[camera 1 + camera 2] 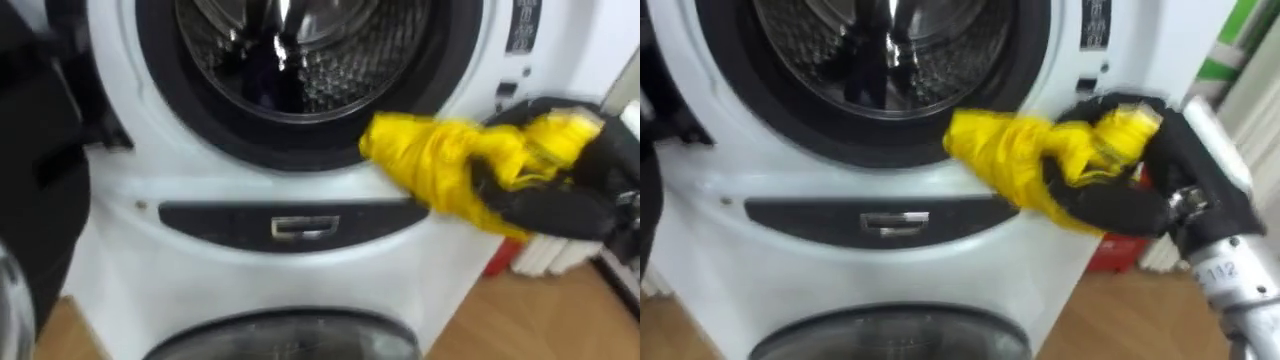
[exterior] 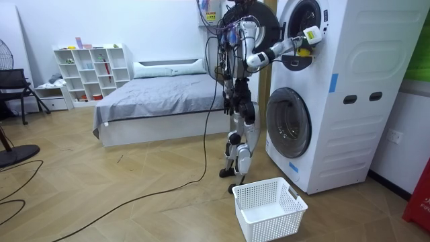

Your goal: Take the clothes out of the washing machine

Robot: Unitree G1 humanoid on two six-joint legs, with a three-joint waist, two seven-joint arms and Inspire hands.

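Robot is standing close before a stacked pair of front-loaders, facing the upper washing machine [image 1: 120, 215], right arm reaching up to it.

- Right hand [image 1: 560, 205]: dark fingers are curling tight round a yellow garment [image 1: 440, 165], clamping it. The cloth is bunching out of the fist toward nine o'clock.
- The garment is hanging outside the drum [image 1: 300, 50], at about four o'clock of the round opening. It is lying against the dark door seal and the white front panel, just above the dark handle strip [image 1: 295, 225].
- Upper door [image 1: 40, 150] is standing open at nine o'clock in the eye views.
- Inside the drum, a dark bluish patch is showing near the bottom, at six o'clock of the opening. Cannot tell whether it is another piece of clothing or a reflection.
- White laundry basket [image 2: 269, 208] is sitting on the wood floor by the robot's feet, at roughly six o'clock below the raised hand in the room view. Nothing is visibly lying in it.

Progress, as a judgement: one piece is gripped and clear of the opening, so the pick itself looks done for this item. What is left is carrying it down, presumably to the basket, and checking the drum for more.
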